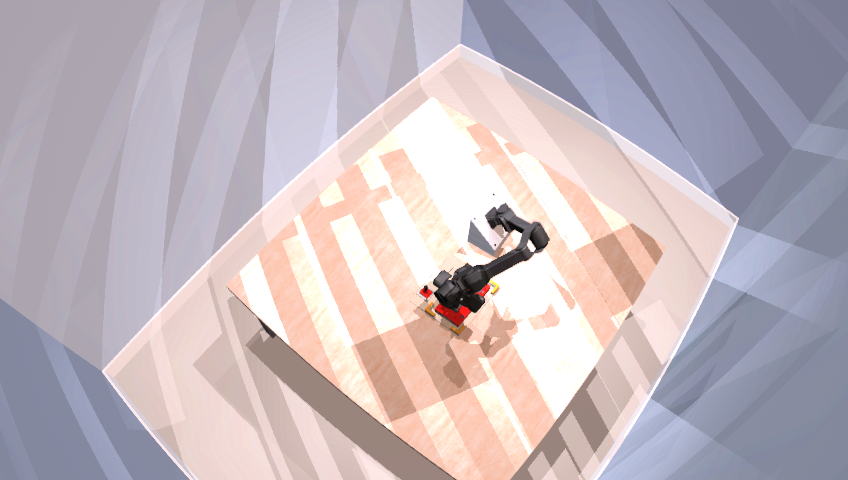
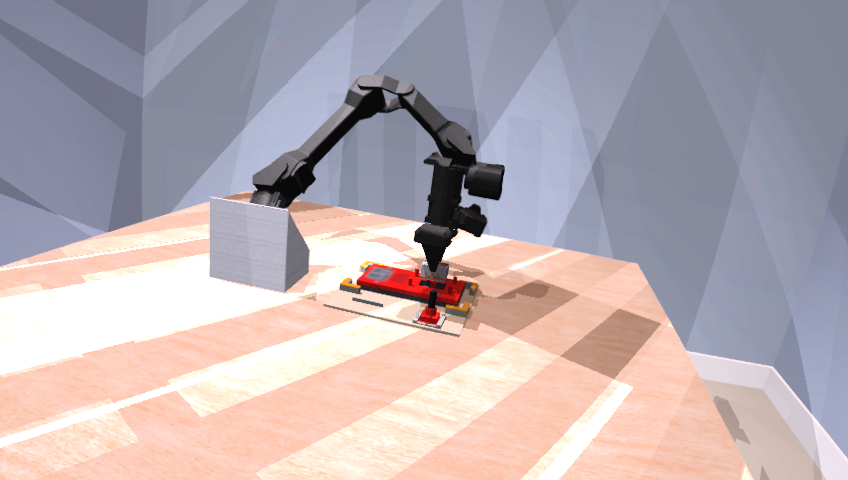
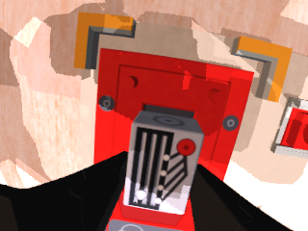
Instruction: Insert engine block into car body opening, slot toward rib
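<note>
The red car body [image 3: 218,90] [image 2: 389,280] [image 1: 447,311] lies flat on the table between orange corner brackets [image 3: 103,29]. My gripper [image 3: 161,165] [image 2: 433,268] is shut on the grey engine block [image 3: 161,161] [image 2: 433,273], which has black slots and a red cap on top. The block sits in or just over the opening in the car body; I cannot tell how deep it is. In the top view the arm hides the block. The two black fingers flank the block's sides in the wrist view.
A grey wedge-shaped block [image 2: 252,243] [image 1: 484,237] stands by the arm's base. A small red peg on a grey stand [image 2: 429,315] [image 3: 296,131] [image 1: 426,292] sits beside the car body. A pale base plate [image 2: 363,309] lies under the fixture.
</note>
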`<state>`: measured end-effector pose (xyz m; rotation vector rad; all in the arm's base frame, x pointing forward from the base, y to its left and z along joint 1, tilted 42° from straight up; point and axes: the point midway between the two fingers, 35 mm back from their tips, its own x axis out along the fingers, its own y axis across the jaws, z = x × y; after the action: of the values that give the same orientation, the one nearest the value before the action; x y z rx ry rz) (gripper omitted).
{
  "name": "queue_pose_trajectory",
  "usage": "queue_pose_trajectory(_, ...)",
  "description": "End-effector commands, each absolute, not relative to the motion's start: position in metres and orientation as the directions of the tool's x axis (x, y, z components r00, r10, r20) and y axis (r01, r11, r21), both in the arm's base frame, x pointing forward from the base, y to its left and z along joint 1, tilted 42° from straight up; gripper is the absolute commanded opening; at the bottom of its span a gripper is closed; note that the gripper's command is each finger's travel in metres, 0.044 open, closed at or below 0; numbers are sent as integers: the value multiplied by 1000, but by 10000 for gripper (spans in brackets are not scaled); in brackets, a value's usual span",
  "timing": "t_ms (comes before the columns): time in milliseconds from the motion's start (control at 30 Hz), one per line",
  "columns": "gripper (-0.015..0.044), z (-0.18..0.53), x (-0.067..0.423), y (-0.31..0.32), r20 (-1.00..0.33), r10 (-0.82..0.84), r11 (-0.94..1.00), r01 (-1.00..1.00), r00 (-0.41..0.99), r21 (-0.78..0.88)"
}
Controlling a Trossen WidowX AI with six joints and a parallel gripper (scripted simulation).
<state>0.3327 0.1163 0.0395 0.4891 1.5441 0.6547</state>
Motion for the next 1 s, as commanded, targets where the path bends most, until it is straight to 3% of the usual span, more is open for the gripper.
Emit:
queue_pose_trajectory(0,160,39,332,117,-744,663,741,-73,-84,668)
queue_pose_trajectory(967,160,35,332,121,-744,663,740,-74,-84,668)
